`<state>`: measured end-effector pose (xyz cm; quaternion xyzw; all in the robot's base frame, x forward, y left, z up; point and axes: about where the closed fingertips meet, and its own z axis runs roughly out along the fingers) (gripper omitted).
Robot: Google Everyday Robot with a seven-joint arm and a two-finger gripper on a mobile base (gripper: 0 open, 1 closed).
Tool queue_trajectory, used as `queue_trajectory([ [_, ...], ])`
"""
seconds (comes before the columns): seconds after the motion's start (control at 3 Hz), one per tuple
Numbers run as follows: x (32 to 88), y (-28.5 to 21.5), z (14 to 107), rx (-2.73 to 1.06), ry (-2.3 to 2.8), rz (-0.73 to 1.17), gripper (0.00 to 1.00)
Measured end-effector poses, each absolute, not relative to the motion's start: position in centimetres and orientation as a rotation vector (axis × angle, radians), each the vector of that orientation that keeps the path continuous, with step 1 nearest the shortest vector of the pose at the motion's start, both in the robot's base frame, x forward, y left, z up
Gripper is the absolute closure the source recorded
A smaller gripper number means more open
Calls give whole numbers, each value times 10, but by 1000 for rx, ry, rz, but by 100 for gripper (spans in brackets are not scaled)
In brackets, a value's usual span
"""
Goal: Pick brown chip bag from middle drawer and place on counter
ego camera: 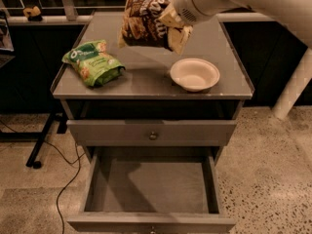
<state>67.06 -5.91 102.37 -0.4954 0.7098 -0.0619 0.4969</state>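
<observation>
Above the counter [146,77], the hand [173,28] pinches the brown chip bag [141,21] aloft.

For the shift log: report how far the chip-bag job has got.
Done: the brown bag is out of the open drawer. In hand: the gripper is shut on the brown bag, holding it tilted in the air above the back of the counter. Left: lower it onto the counter, perhaps between the green bag and the bowl, then let go.
</observation>
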Motion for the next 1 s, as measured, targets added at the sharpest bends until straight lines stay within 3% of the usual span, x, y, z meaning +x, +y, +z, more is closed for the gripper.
queue_trajectory([
  [0.67, 713, -66, 1002, -1139, 1815, -196, 100],
  [1.0, 714, -66, 1002, -1140, 1815, -196, 81],
])
